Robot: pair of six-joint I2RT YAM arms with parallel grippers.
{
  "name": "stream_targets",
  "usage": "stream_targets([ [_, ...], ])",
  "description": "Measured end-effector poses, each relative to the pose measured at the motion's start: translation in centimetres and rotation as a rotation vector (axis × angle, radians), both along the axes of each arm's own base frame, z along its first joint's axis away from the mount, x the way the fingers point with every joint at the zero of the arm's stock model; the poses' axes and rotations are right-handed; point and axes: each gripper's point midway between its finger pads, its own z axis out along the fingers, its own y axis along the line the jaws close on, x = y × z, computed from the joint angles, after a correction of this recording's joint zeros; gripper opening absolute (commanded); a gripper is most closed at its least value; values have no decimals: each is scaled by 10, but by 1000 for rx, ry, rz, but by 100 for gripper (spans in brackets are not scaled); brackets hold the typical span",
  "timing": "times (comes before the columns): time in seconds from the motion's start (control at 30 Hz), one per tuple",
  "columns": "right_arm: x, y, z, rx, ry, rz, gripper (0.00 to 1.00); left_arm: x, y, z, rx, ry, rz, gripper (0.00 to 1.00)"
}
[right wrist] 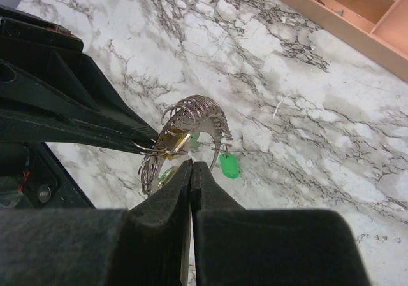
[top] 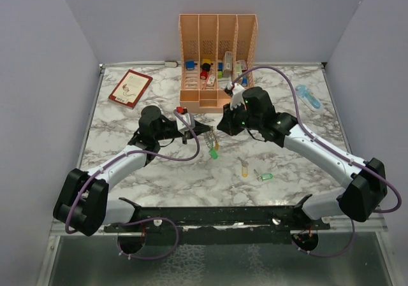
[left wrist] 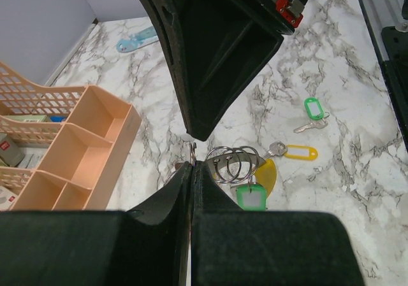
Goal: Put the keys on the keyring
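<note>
The keyring (right wrist: pixel 203 107), a silver loop strung with several small rings, hangs above the marble between both arms. My left gripper (left wrist: pixel 192 162) is shut, with a thin ring of the keyring (left wrist: pixel 192 150) pinched at its tips. My right gripper (right wrist: pixel 191 164) is shut too and is just short of the same bundle on the opposite side. Keys with a green head (left wrist: pixel 250 197) and a yellow head (left wrist: pixel 268 174) dangle from the keyring (top: pixel 213 147). Two loose keys lie on the table, one green (left wrist: pixel 312 108) and one yellow (left wrist: pixel 299 152); the top view shows the yellow key (top: pixel 243 168) and the green key (top: pixel 265 176).
A peach desk organiser (top: pixel 217 60) holding small items stands at the back centre. A red book (top: pixel 130 88) lies at the back left. A light blue object (top: pixel 307 97) lies at the back right. Purple cables loop round both arms.
</note>
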Motion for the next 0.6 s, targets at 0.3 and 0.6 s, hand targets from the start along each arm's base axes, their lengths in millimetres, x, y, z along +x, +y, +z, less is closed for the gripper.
stream_targets([
  [0.3, -7, 4, 0, 9, 14, 46, 2, -4, -2, 7, -22, -12, -26, 0],
  [0.6, -16, -9, 23, 13, -100, 82, 41, -12, -6, 26, -97, -43, -73, 0],
])
